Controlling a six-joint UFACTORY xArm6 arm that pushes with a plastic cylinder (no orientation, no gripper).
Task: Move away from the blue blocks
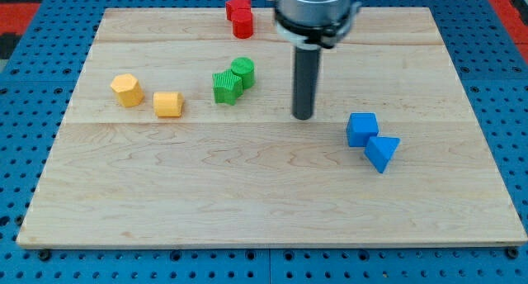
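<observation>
A blue cube [361, 128] and a blue triangular block [382, 152] lie touching each other at the right of the wooden board [247, 201]. My tip [303, 115] stands on the board a short way to the left of the blue cube, apart from it. The rod rises straight up to the arm's light grey flange at the view's top.
A green star-shaped block [226, 87] and a green cylinder [243, 72] touch, left of my tip. A yellow hexagonal block [127, 90] and a yellow cube-like block [168, 104] lie at the left. Two red blocks [240, 16] sit at the top edge.
</observation>
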